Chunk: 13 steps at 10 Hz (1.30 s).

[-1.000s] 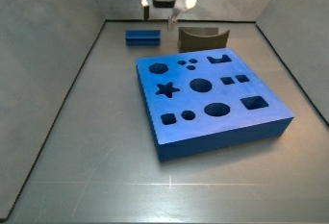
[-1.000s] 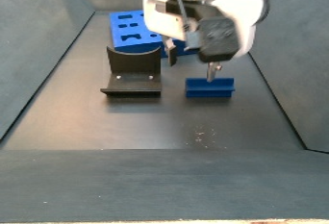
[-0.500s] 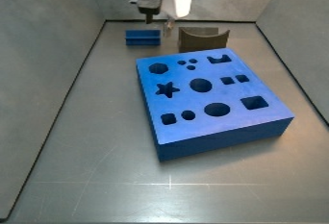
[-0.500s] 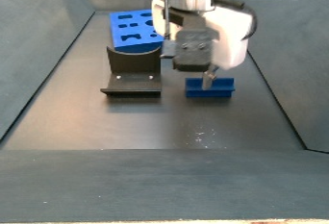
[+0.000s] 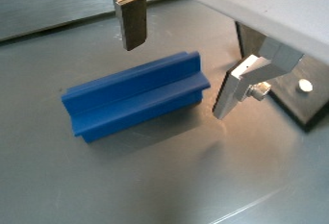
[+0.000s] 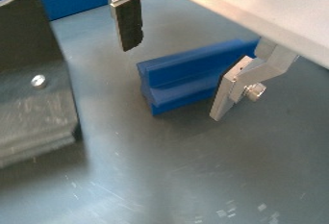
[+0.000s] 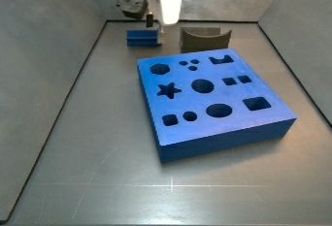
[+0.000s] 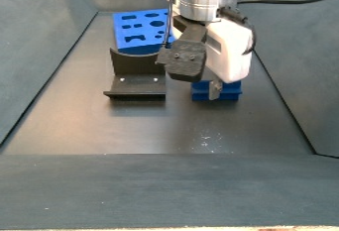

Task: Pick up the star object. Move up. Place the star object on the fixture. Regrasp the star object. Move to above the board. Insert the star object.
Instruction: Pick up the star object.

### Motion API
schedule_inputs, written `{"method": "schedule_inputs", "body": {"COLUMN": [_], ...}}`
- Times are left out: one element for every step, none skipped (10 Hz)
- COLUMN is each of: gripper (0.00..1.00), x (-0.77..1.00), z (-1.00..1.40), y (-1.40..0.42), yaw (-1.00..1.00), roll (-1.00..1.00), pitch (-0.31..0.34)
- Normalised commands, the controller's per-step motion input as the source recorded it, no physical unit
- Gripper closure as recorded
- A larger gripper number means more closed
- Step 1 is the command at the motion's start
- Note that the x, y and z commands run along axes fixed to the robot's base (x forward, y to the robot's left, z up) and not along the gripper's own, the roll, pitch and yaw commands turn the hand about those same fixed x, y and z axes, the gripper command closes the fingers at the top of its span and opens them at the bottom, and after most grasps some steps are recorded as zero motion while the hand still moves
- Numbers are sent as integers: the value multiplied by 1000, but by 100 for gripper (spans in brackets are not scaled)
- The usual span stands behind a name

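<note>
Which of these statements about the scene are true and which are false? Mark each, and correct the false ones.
1. The star object lies on the floor. True.
2. The tool is shut on the star object. False: its fingers stand apart on either side of the piece, one clearly clear of it.
3. The star object sits in the board. False: it lies apart from the board, whose star hole is empty.
4. The fixture stands beside the star object. True.
5. The tool hangs over the board. False: it is over the star object.
</note>
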Motion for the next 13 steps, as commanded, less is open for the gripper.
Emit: {"method": "schedule_inputs", "body": {"gripper": [0, 0, 0, 0, 0, 0, 0, 0, 0, 0, 0, 0, 0], "x": [-157, 0, -214, -789, -503, 9, 20, 0, 94, -71, -397, -526, 0], "z": [-160, 0, -174, -371, -131, 0, -140, -237, 0, 0, -23, -31, -17], "y": [0, 0, 91, 340, 191, 0, -169, 0, 0, 0, 66, 43, 0], "yaw": [-903, 0, -11, -366, -257, 9, -734, -1000, -569, 0, -174, -237, 0], "roll": [0, 0, 46, -143, -149, 0, 86, 0, 0, 0, -57, -9, 0], "pitch": [-77, -37, -3, -283, -297, 6, 0, 0, 0, 0, -149, -217, -29]}}
